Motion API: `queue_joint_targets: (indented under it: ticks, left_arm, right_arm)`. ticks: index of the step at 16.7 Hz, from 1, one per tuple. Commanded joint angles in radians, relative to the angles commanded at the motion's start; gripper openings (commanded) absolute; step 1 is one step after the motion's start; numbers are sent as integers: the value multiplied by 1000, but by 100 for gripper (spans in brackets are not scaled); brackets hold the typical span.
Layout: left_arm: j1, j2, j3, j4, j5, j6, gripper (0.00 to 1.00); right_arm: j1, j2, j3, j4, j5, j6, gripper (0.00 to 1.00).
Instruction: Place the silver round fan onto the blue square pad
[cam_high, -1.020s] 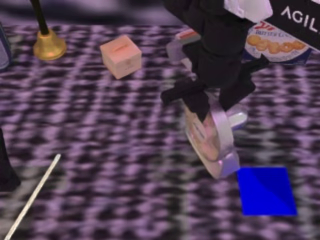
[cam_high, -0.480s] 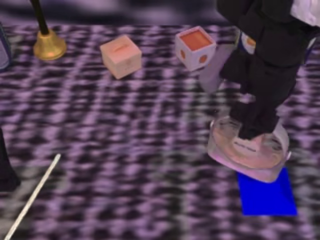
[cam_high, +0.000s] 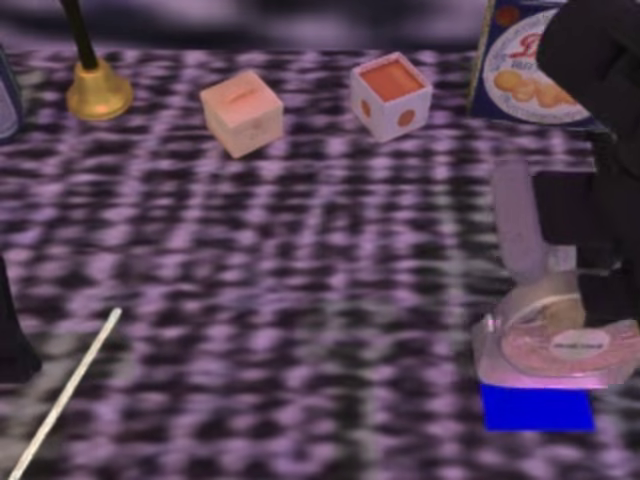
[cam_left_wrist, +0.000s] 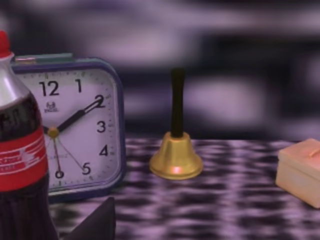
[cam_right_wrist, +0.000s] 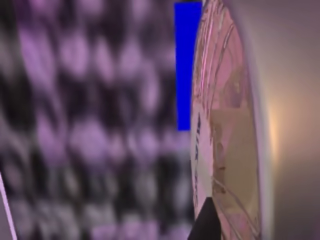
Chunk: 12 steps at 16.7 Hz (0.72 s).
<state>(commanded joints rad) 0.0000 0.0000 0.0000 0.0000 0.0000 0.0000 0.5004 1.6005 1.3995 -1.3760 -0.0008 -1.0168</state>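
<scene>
The silver round fan (cam_high: 558, 347) hangs upright, its pinkish face toward the front, over the far edge of the blue square pad (cam_high: 537, 409). My right gripper (cam_high: 590, 303) is shut on the fan at its far right side, and the black arm hides the grip itself. In the right wrist view the fan (cam_right_wrist: 225, 125) fills the picture beside one dark fingertip (cam_right_wrist: 207, 225), with a strip of the pad (cam_right_wrist: 187, 65) behind it. Whether the fan touches the pad cannot be told. My left gripper (cam_high: 10, 345) is parked at the table's left edge, open.
Along the back stand a brass bell (cam_high: 97, 92), a pink cube (cam_high: 241, 112), a white cube with an orange top (cam_high: 391, 95) and a blue cookie tin (cam_high: 530, 70). A white stick (cam_high: 65, 395) lies front left. A clock (cam_left_wrist: 75, 125) and a cola bottle (cam_left_wrist: 17, 150) stand near the left arm.
My right arm has carried the fan to the right and toward the front, from beside the pad to over its far edge. The fan has turned to face the front.
</scene>
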Motion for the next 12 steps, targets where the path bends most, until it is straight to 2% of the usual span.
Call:
queue_joint_targets:
  ticks: [2,8,12]
  left_arm:
    - [0,0,0,0,0,0,100]
    - [0,0,0,0,0,0,100]
    - [0,0,0,0,0,0,100]
  right_arm:
    - [-7,-26,-32,6,0,-44,0]
    - [-3,-25,-37,9,0,-48,0]
    - [-10,-19,-120,107,0,-50,0]
